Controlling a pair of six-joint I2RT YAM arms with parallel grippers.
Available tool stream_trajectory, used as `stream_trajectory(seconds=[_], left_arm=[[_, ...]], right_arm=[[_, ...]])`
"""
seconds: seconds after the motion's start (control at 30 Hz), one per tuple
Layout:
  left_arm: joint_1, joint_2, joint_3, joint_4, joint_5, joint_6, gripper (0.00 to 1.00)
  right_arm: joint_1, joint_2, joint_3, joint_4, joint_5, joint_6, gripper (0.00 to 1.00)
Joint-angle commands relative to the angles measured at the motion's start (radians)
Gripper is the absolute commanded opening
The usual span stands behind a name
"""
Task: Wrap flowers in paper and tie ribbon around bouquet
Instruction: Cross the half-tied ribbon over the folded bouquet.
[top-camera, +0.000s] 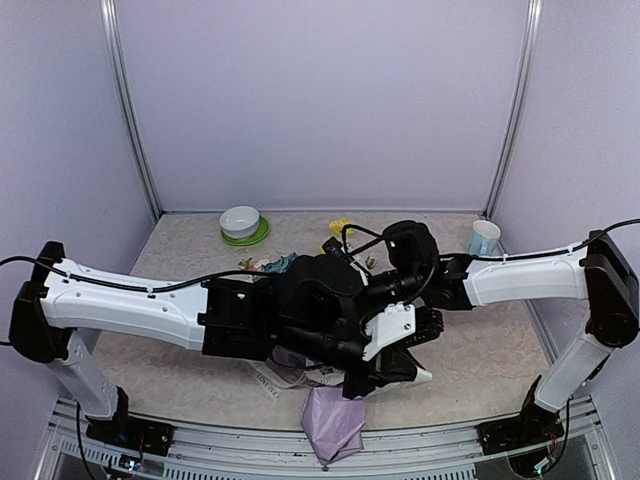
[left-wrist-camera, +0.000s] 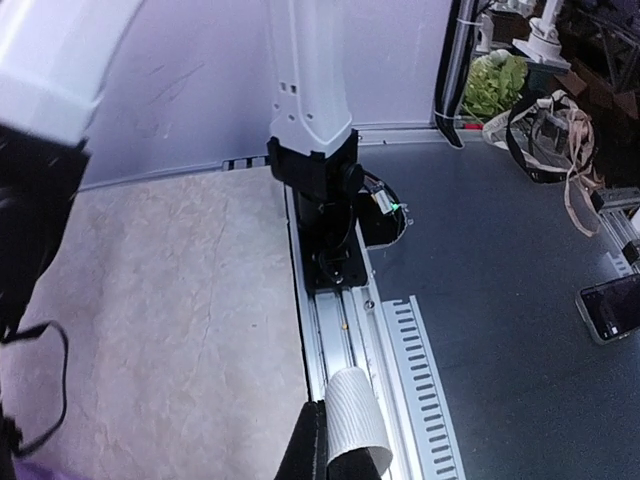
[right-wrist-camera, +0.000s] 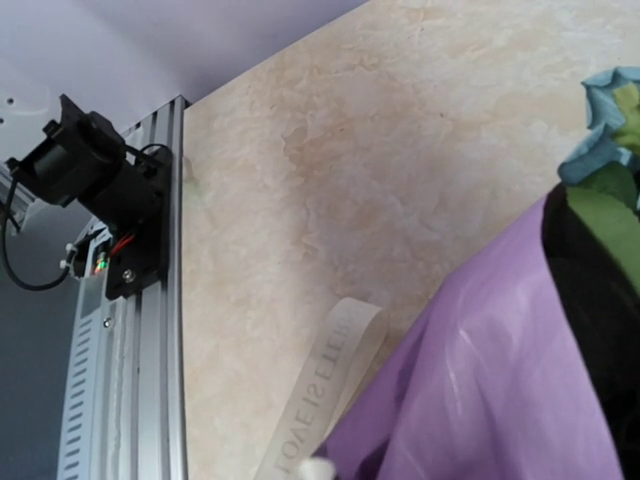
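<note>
Bouquet (top-camera: 335, 422) laid on the desk (top-camera: 180, 250) beneath both arms, which are reached inward and overlap. Long axis near-to-far: narrow lilac end at the near edge, blue head toward the back wall. Left hand (top-camera: 415, 375) and right hand (top-camera: 352, 383) clenched well above the desk; contents cannot be told. Ribbon (right-wrist-camera: 325, 390) beside it.

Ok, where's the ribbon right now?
Right wrist view: the ribbon lies on the tabletop beside the paper's left edge, between it and the aluminium rail.
</note>
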Motion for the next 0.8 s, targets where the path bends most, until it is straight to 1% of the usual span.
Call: stream_trajectory(seconds=[0.0,0.1,0.17,0.23,0.27,0.3,0.33,0.37,0.4,0.43,0.53,0.57,0.77], left_arm=[[-0.031,0.117,0.149,-0.014,0.051,0.127,0.0],[-0.035,0.158,0.172,0.055,0.028,0.129,0.0],[-0.035,0.17,0.17,0.118,-0.033,0.116,0.0],[-0.037,0.188,0.176,0.123,-0.08,0.134,0.0],[-0.036,0.198,0.174,0.119,-0.096,0.144,0.07],[-0.036,0.204,0.165,0.121,-0.119,0.149,0.23],[-0.036,0.208,0.15,0.131,-0.15,0.147,0.42],[-0.036,0.208,0.136,0.139,-0.173,0.142,0.56],[-0.036,0.206,0.124,0.146,-0.191,0.142,0.68],[-0.036,0.2,0.112,0.154,-0.2,0.143,0.77],[-0.038,0.169,0.069,0.18,-0.208,0.165,0.96],[-0.038,0.16,0.058,0.187,-0.217,0.174,0.99],[-0.037,0.18,0.073,0.128,-0.336,0.196,0.99]], right_arm=[[-0.004,-0.011,0.003,0.01,-0.006,-0.009,0.0],[-0.005,-0.013,0.015,-0.027,-0.001,-0.029,0.0],[-0.005,-0.013,0.016,-0.035,-0.009,-0.039,0.0],[-0.005,-0.013,0.013,-0.034,-0.019,-0.045,0.0],[-0.005,-0.014,0.014,-0.034,-0.024,-0.048,0.0],[-0.005,-0.014,0.014,-0.034,-0.025,-0.049,0.0],[-0.005,-0.016,0.015,-0.035,-0.026,-0.051,0.0],[-0.004,-0.017,0.014,-0.037,-0.026,-0.054,0.0],[-0.005,-0.018,0.016,-0.041,-0.025,-0.056,0.0],[-0.005,-0.015,0.017,-0.046,-0.024,-0.061,0.0],[-0.004,-0.017,0.017,-0.053,-0.027,-0.071,0.0],[-0.005,-0.018,0.017,-0.053,-0.027,-0.071,0.0],[-0.005,-0.026,0.023,-0.079,-0.004,-0.086,0.0]])
